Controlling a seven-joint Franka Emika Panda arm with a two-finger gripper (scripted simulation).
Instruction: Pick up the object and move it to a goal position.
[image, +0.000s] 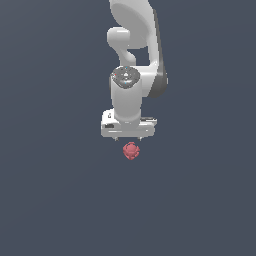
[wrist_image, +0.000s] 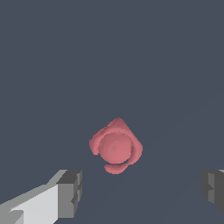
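Gripper and white arm are seen in the exterior view hanging over a plain dark grey surface, with the hand pointed straight down. Just below the hand, the object, a small pinkish-red bumpy lump, is seen resting apart from it, much smaller than the hand itself. From this view the fingers are barely made out: only short stubs are shown beneath the hand's body, so the width of the opening cannot be read here. Whether the hand is directly above the lump or slightly behind it cannot be settled either, since depth is not given. No goal marker is visible anywhere.

Seen from the wrist view, the gripper is shown with its jaws spread wide, one grey fingertip at one side and the other cut off by the picture's edge. The object is seen lying on the surface beyond and roughly between the two tips, touched by neither. Nothing is held.

The task is judged to be at its early stage: the hand appears lined up over the lump, but the grasp is not yet made, and the lift and the carry to the goal are all left to do. Where the goal lies cannot be told.
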